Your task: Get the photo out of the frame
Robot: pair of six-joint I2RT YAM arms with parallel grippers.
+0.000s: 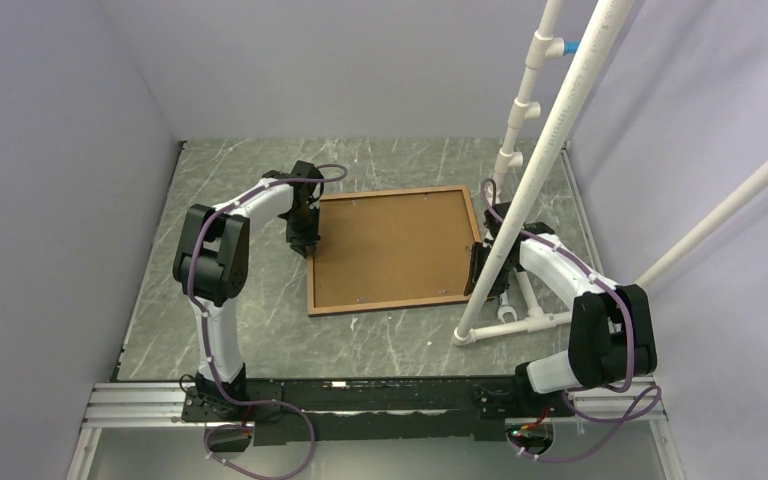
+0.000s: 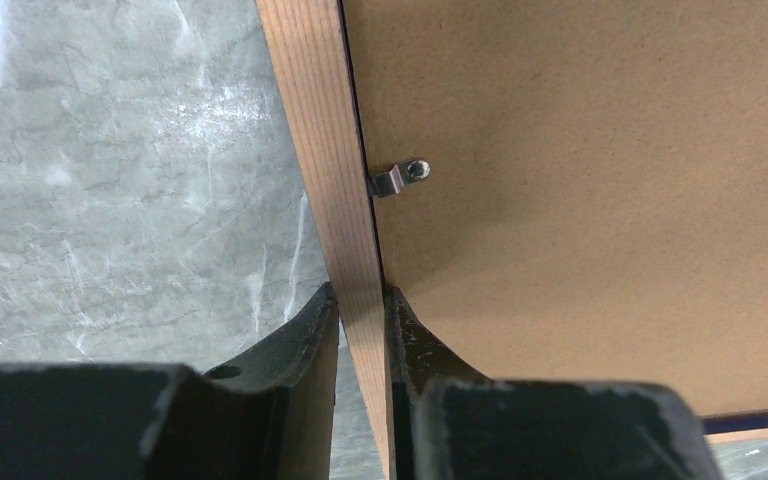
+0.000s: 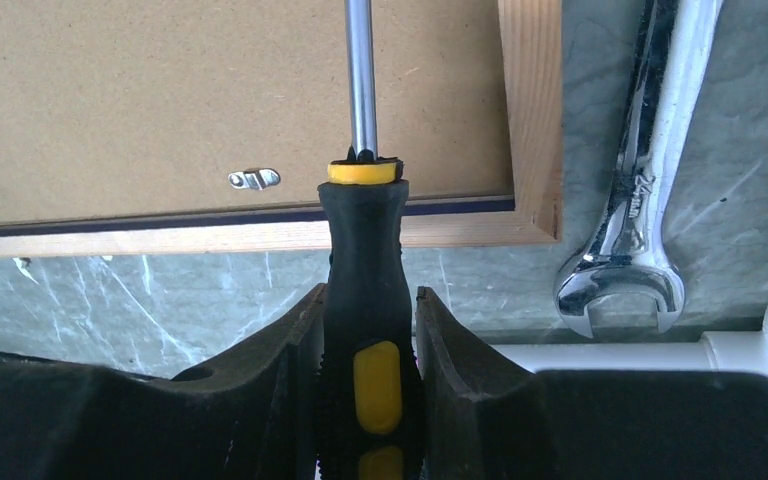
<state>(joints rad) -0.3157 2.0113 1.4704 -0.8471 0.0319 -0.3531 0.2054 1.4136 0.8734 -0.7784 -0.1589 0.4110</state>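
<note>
The frame [image 1: 390, 304] lies face down on the marble table, its light wood back rim up. Inside it the brown back of the photo [image 1: 395, 245] shows; the printed side is hidden. My left gripper [image 1: 305, 243] is shut on the frame's left rail [image 2: 325, 150], one finger on each side of it [image 2: 360, 300], just below a small metal clip [image 2: 400, 177]. At the frame's right edge, my right gripper [image 1: 480, 270] is shut on a black and yellow screwdriver [image 3: 365, 260]. Its steel shaft [image 3: 361, 80] reaches over the photo's back, near another clip [image 3: 253, 179].
A white PVC pipe stand [image 1: 520, 200] rises at the right, crossing in front of my right arm, with its foot [image 1: 505, 322] on the table. A chrome wrench [image 3: 640, 220] lies just right of the frame's corner. Grey walls close in three sides.
</note>
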